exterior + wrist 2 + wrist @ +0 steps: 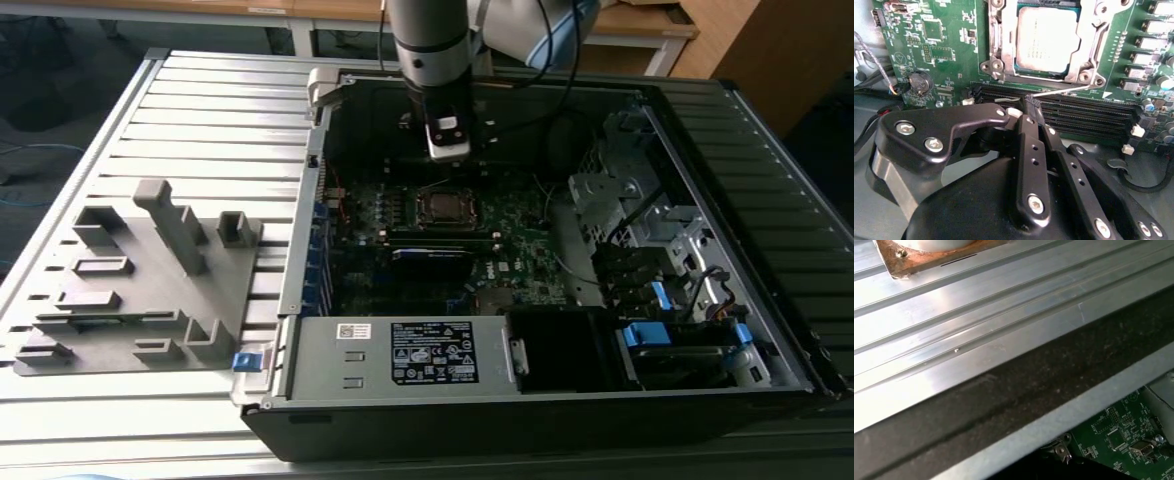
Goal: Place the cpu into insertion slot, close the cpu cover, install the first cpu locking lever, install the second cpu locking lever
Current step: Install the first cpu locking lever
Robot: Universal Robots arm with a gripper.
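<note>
gripper: the gripper [449, 148] hangs from the arm [430, 40] in the upper middle of the exterior view, over the far part of the open computer case [534, 415], just above the socket area.
fingers: in the second wrist view the two black fingers [1029, 150] lie pressed together with no gap between them; the gripper's tip [1034, 106] sits right at the near end of a thin silver locking lever [1064, 90]. Whether it pinches the lever cannot be told.
cpu: the cpu [1048, 40] lies flat in the insertion slot [424, 208], near the centre of the exterior view, its dull silver top facing up.
cpu cover: the cpu cover [1085, 42] lies down around the chip, which shows through its window.
lever: it runs along the socket's edge, between the socket and the long black memory slots [1094, 112].
motherboard: the green motherboard [939, 45] carries a round coin cell [920, 82] well apart from the socket.
surroundings: the labelled power supply [400, 355] sits in the lower middle of the exterior view; a grey fixture block [134, 290] lies on the slatted metal table [200, 110] at the exterior view's left.
</note>
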